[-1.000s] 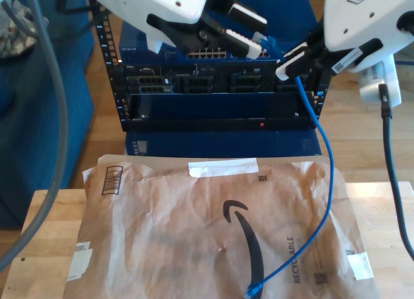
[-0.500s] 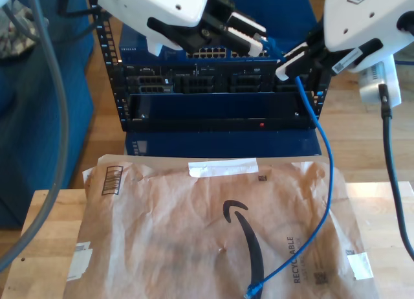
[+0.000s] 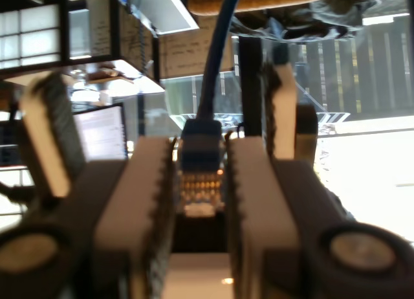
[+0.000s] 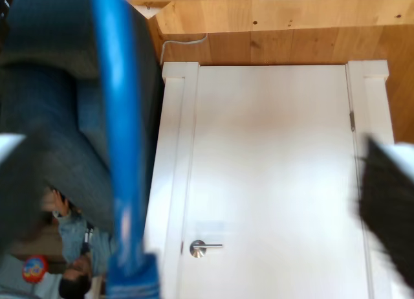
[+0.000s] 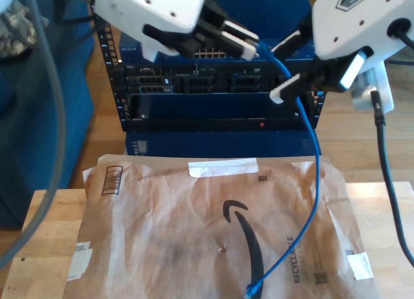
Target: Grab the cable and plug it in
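Note:
The cable (image 5: 317,176) is thin and bright blue. Its free plug (image 5: 251,289) lies on the brown envelope. My first gripper (image 5: 256,49), on the arm at the exterior view's left, is shut on the cable's other plug (image 3: 202,176), which is pinched between its white pads (image 3: 145,202) with the cable (image 3: 217,53) running away from it. My second gripper (image 5: 284,67), on the arm at the exterior view's right, stands open. The cable (image 4: 119,150) passes between its spread fingers (image 4: 388,195) without being pinched.
A black server rack (image 5: 213,85) stands behind the table, with a row of ports (image 5: 208,53) just behind my first gripper. A brown paper envelope (image 5: 194,234) covers most of the wooden table (image 5: 45,247). A black robot cable (image 5: 388,182) hangs at the exterior view's right and a grey one (image 5: 55,118) at its left.
My second gripper has opened and let go of the cable, and its arm has shifted toward the exterior view's left. The cable's upper end now hangs from my first gripper.

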